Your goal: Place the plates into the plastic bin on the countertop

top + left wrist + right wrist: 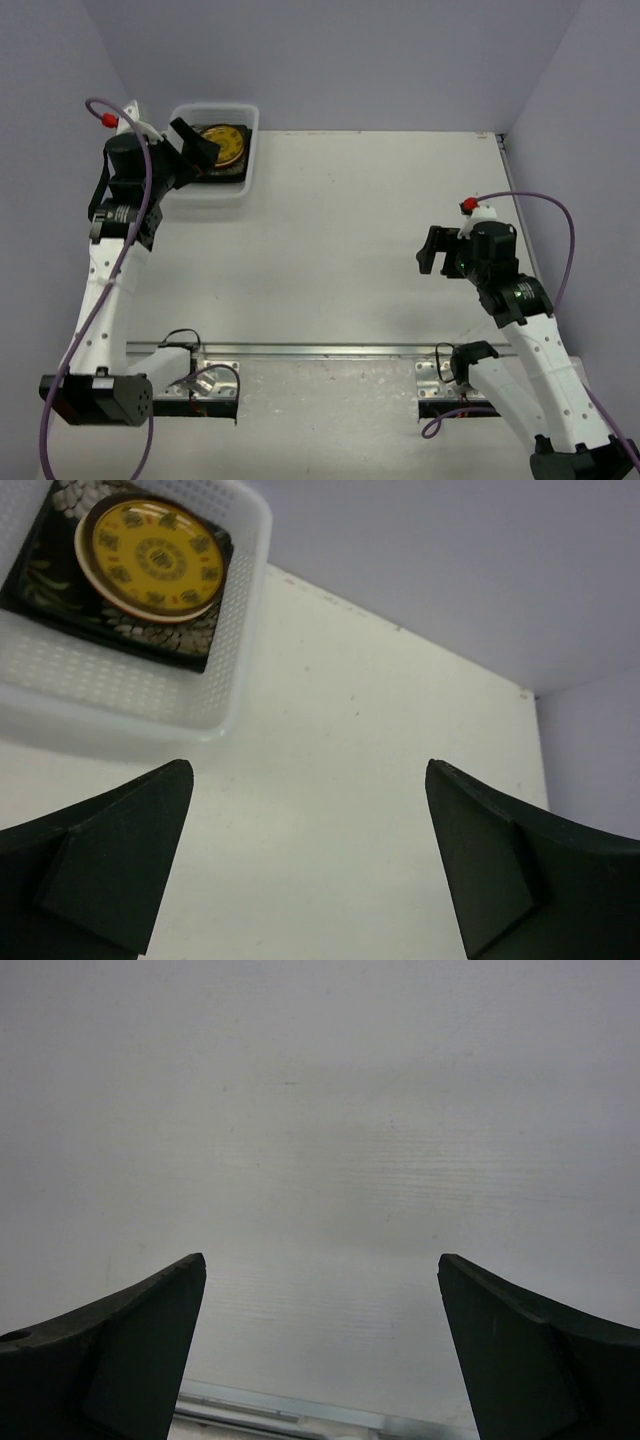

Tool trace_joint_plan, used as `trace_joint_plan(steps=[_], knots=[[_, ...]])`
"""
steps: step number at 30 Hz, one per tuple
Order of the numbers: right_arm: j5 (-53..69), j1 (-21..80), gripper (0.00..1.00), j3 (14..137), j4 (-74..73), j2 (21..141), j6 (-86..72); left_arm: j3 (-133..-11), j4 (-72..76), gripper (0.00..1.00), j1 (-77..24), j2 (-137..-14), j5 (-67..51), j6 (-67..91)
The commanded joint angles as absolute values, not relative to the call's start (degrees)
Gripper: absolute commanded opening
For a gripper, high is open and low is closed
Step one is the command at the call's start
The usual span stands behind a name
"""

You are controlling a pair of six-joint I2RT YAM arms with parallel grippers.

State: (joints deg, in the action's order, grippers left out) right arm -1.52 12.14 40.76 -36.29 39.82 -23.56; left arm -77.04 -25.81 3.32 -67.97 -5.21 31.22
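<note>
Since no plate lies loose on the tabletop (350, 230) and the yellow-patterned plate (150, 558) rests on a dark square plate (55, 595) inside the plastic bin (213, 192), the task looks done. Left hand (310, 865) and right hand (320, 1350) gape wide, empty.

I find no writing, label, brand or number that I can read. The yellow plate (152, 558) in the bin (248, 590), far left, bears dark marks too small to make out.

White countertop (330, 250); plastic bin (214, 196) at far-left corner; metal rail (320, 350) along near edge.
</note>
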Motion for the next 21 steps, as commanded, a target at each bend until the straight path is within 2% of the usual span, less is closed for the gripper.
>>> trace_joint_plan(steps=[1, 6, 11, 21], knots=[[-9.81, 12.04, 0.99, 45.31, -32.87, 39.16, -15.91, -65.73, -29.26, 1.00, 3.43, -55.49, -2.11, 18.54], [-14.09, 12.04, 0.99, 47.97, -36.27, 39.50, -15.22, -56.02, -26.61, 1.00, 3.15, -42.88, -3.11, 10.15], [-8.45, 12.04, 0.99, 44.70, -34.59, 35.03, -13.45, -42.30, -17.41, 1.00, 2.59, -30.04, -1.58, 11.29], [-6.24, 12.04, 0.99, 42.10, -32.61, 31.72, -12.75, -35.51, -15.05, 1.00, 0.97, -27.34, 1.40, 10.90]])
